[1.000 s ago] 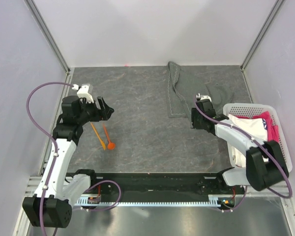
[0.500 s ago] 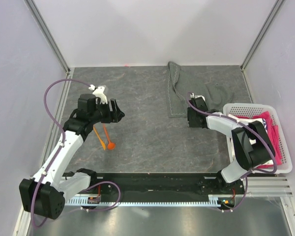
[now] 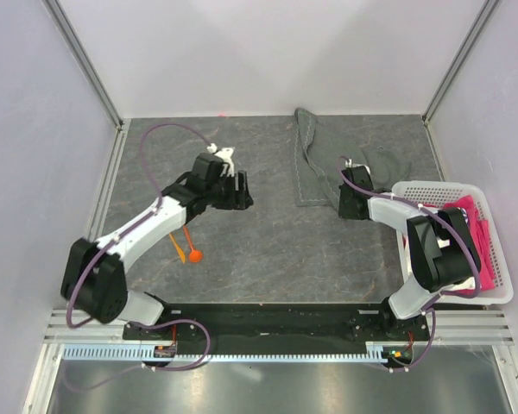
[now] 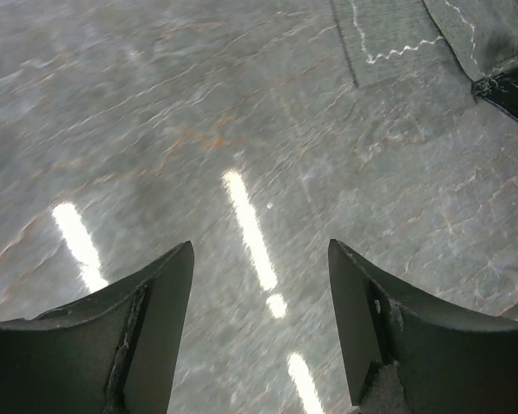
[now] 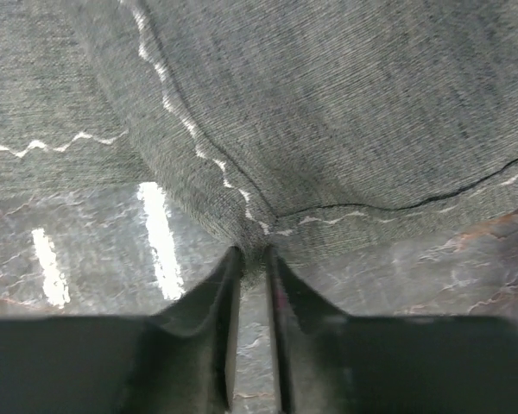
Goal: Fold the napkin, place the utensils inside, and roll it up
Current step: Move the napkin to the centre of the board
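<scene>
The dark grey napkin (image 3: 324, 159) lies bunched at the back right of the table, its pale zigzag hem showing in the right wrist view (image 5: 328, 112). My right gripper (image 3: 349, 197) (image 5: 253, 254) is shut on a pinched fold at the napkin's near edge. The two orange utensils (image 3: 186, 242) lie side by side on the left, with no gripper on them. My left gripper (image 3: 242, 191) (image 4: 259, 250) hovers open over bare tabletop between the utensils and the napkin, holding nothing. A napkin corner (image 4: 397, 34) shows far ahead of it.
A white basket (image 3: 414, 186) holding white and pink fabrics stands at the right edge, just beside my right arm. Pale walls close in the table on three sides. The marbled grey tabletop (image 3: 259, 250) stretches between the arms.
My left arm swung right, from beside the utensils to mid-table. My right gripper shifted a little along the napkin's near edge and its jaws closed on the cloth.
</scene>
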{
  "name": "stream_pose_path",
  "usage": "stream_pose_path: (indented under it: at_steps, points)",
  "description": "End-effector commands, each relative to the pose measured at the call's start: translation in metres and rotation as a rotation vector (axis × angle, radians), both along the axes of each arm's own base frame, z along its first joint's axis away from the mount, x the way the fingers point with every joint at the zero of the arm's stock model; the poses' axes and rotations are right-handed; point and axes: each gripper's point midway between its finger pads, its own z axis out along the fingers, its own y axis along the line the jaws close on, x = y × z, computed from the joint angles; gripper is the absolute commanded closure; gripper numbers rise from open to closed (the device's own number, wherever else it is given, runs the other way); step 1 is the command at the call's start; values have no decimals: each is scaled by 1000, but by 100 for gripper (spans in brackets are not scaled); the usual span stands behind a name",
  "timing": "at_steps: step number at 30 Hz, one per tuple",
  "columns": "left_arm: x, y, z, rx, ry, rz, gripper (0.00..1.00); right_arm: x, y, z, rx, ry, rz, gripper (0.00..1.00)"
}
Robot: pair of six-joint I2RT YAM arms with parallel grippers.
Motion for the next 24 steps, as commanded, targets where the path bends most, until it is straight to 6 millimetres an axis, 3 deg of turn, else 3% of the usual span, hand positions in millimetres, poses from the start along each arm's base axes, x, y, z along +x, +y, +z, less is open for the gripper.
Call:
stream_pose_path:
  at_steps: [1, 4, 9, 10, 11, 12, 14, 18, 24]
  points:
    - [32, -46, 3, -30, -39, -2, 30, -6, -2, -12, 12, 44, -5, 88]
    - [40, -76, -17, -15, 5, -41, 32, -6, -4, -6, 14, 32, -9, 100]
    - [51, -119, -45, -21, 70, -91, 37, -6, -5, 18, 36, -20, -13, 100]
    - [55, -128, -41, -38, 65, -101, 38, -6, -3, 20, 49, -23, -7, 100]
    - [54, -135, -57, -40, 106, -105, 38, -7, -2, 22, 55, -26, -5, 100]
    - [57, -143, -55, -54, 105, -110, 39, -8, -1, 26, 62, -34, -2, 100]
    - [59, -150, -71, -46, 138, -101, 39, -8, 0, 30, 70, -45, 1, 100]
    - [61, -169, -85, -45, 157, -105, 43, -12, 0, 29, 77, -42, 3, 100]
    - [63, -178, -110, -13, 196, -72, 44, -14, 5, 30, 98, -42, 21, 100]
